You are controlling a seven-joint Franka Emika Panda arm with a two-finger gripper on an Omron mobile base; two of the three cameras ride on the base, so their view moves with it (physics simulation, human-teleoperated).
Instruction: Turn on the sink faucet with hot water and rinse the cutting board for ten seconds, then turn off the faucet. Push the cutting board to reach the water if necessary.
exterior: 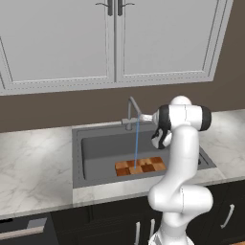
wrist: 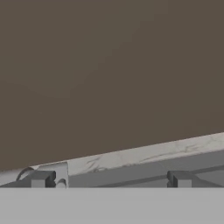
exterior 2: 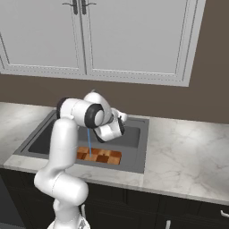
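From the left base camera, the cutting board (exterior: 140, 166) lies flat on the floor of the sink (exterior: 77, 158), at the front and toward the right, with its long side running left to right along the sink's front wall. The water (exterior: 136, 143) drops in a thin straight line from the tip of the faucet (exterior: 132, 111) and lands on the board near its middle, a little left of centre. The faucet stands on the back rim, with its spout angled forward and to the right over the basin. The gripper (exterior: 158, 139) hangs just right of the faucet, above the right part of the basin. The sink is set in a pale marble counter (exterior: 33, 162) below a brown wall (exterior: 57, 107) and white cabinet doors (exterior: 62, 43). From the right base camera, the board (exterior 2: 99, 155) again lies lengthwise along the front of the sink (exterior 2: 138, 154), with the stream (exterior 2: 89, 142) meeting it left of centre; the gripper (exterior 2: 117, 127) sits behind the arm's elbow, over the back of the basin. From the hand camera, the two fingertips (wrist: 41, 178) stand wide apart with nothing between them, facing the brown wall (wrist: 109, 70) above a strip of marble counter (wrist: 144, 153) and the sink's rim (wrist: 131, 174), with the faucet base (wrist: 57, 171) at the lower left.
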